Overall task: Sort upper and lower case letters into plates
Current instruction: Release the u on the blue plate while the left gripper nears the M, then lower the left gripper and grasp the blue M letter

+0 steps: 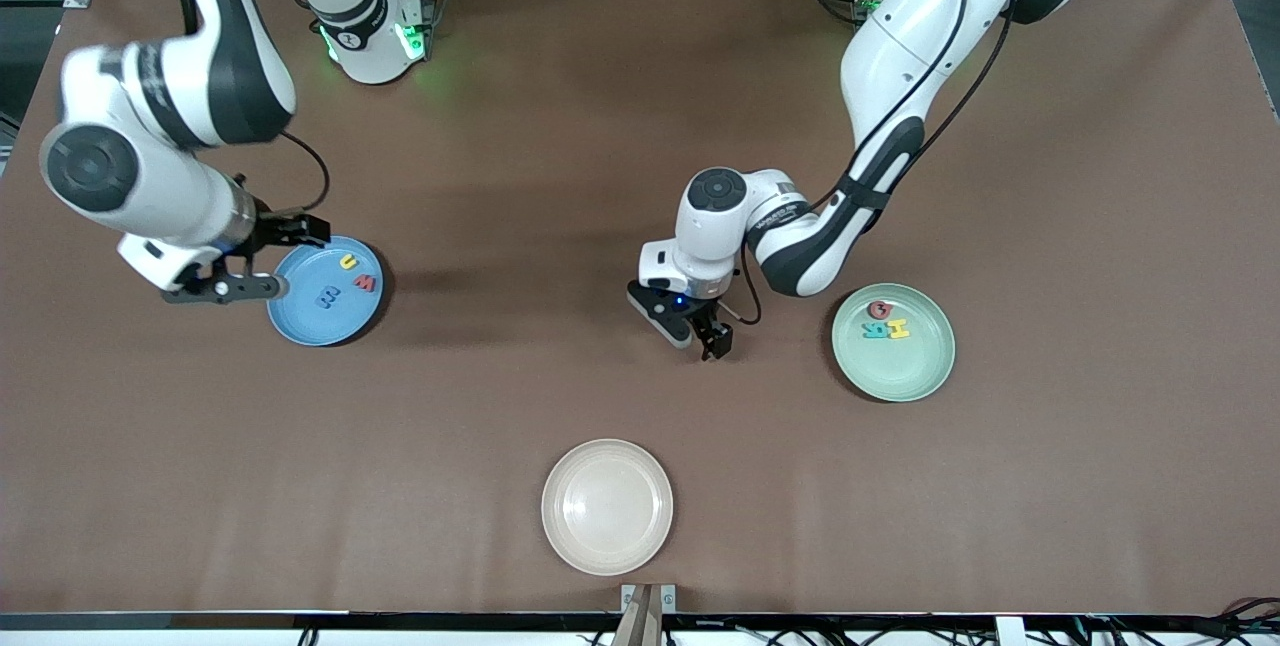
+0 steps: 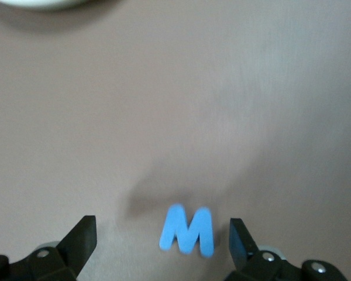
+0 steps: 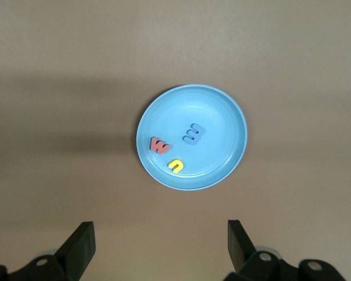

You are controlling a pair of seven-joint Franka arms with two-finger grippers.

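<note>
Front view first: the sky-blue plate (image 1: 310,326) sits at nine o'clock on the desk (image 1: 600,126), carrying a yellow u (image 1: 347,262), a red w (image 1: 364,282) and a blue m (image 1: 327,298), so that looks like the lower-case dish. At three o'clock, the mint plate (image 1: 895,366) holds a red letter (image 1: 879,309), a teal R (image 1: 876,329) and a yellow H (image 1: 899,329): capitals there.

The right gripper (image 1: 300,256) hangs over the blue plate's rim at its ten o'clock, fingers spread wide and empty. My read is that it is drawing back from the plate.

Now the action: the left gripper (image 1: 705,336) is low over mid-desk, between the two plates. Its wrist view shows why: a blue M (image 2: 188,230) lies flat on the desk between the wide-open fingers (image 2: 85,237), not yet pinched. It's a capital, so I judge it bound for the mint plate. Thin foam lying flat means those fingers must go right down to the surface.

A cream plate (image 1: 607,506) at six o'clock lies bare. I count seven letters; an eighth isn't visible.

The surface is plain matte brown. Along twelve o'clock run frame posts, cables and orange packets.
</note>
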